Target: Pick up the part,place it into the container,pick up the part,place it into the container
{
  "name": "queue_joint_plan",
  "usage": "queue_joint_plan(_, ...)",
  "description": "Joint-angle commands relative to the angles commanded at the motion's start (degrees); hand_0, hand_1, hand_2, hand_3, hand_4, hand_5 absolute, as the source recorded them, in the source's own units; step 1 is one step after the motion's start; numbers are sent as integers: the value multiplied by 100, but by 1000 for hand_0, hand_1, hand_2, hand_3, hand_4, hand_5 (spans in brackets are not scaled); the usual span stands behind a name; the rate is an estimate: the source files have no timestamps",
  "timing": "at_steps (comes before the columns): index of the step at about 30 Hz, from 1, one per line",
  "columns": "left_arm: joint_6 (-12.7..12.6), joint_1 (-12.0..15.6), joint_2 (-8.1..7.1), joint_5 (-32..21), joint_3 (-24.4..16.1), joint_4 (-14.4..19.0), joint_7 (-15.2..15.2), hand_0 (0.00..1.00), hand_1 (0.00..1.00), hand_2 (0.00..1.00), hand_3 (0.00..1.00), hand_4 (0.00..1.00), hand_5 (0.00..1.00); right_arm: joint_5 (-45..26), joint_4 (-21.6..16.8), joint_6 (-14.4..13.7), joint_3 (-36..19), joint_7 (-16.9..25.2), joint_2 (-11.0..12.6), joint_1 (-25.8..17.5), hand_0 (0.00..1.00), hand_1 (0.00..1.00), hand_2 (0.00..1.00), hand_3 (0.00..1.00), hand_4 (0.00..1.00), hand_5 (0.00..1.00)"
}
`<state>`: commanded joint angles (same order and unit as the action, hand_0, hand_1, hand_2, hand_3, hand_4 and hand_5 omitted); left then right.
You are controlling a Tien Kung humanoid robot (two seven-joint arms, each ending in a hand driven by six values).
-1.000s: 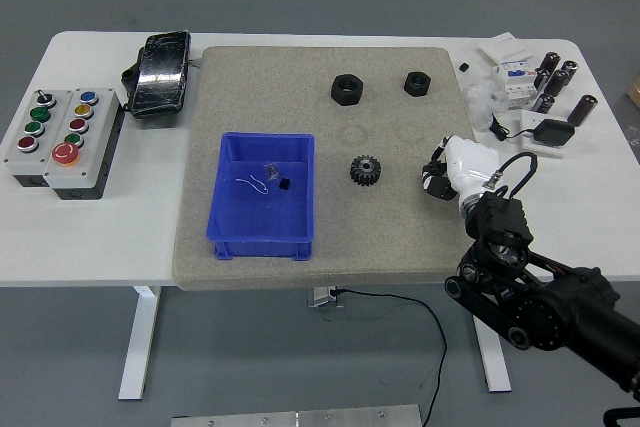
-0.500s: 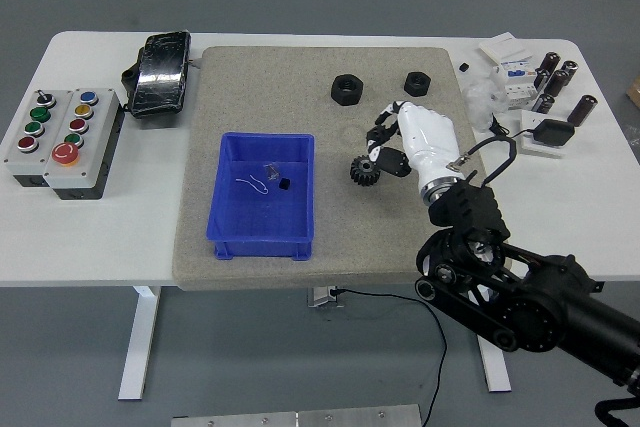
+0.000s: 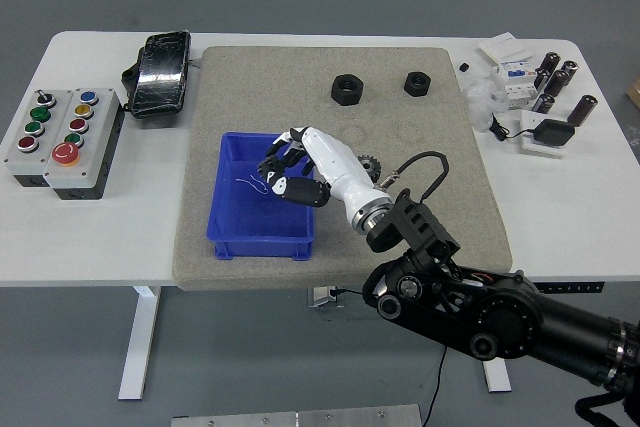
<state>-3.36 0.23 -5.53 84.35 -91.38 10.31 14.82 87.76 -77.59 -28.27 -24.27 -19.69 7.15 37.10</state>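
My right arm [image 3: 480, 312]: black, entering from the lower right corner, stretched up and leftward. My right hand [image 3: 300, 172]: white shell, black fingers [image 3: 275, 162] curled loosely and pointing left, palm turned down; whether they hold anything cannot be told. Wrist cable looping above the forearm.

So there's a mat [image 3: 330, 267] covering the middle of the desk [image 3: 90, 247]. The bin [image 3: 228, 227] sits on the mat's left half, the gear [image 3: 371, 164] just right of it, half hidden behind the right hand [image 3: 310, 167]. Two nuts [image 3: 347, 89] [image 3: 416, 82] lie farther back. A button box [image 3: 58, 137] is off at far left.
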Motion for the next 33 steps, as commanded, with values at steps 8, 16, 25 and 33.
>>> queue_joint_plan(8,10,4,1,32,-12,0,9,632,550,527,591,653,333,93,90,-97,-73,10,-24,-38,737,784,775,754,832,323)
queue_joint_plan(16,14,0,7,37,-10,0,3,632,550,528,591,652,333,806,222,-281,-842,-436,97,-199,693,742,734,735,854,332)
queue_joint_plan(25,20,0,8,32,8,0,-1,631,549,527,589,651,332,1710,1027,604,-921,-1448,292,-97,676,745,751,759,852,327)
queue_joint_plan(33,17,-18,-19,35,17,0,-10,632,548,527,591,648,329,1730,1464,1178,-618,-1729,149,135,680,747,762,772,859,338)
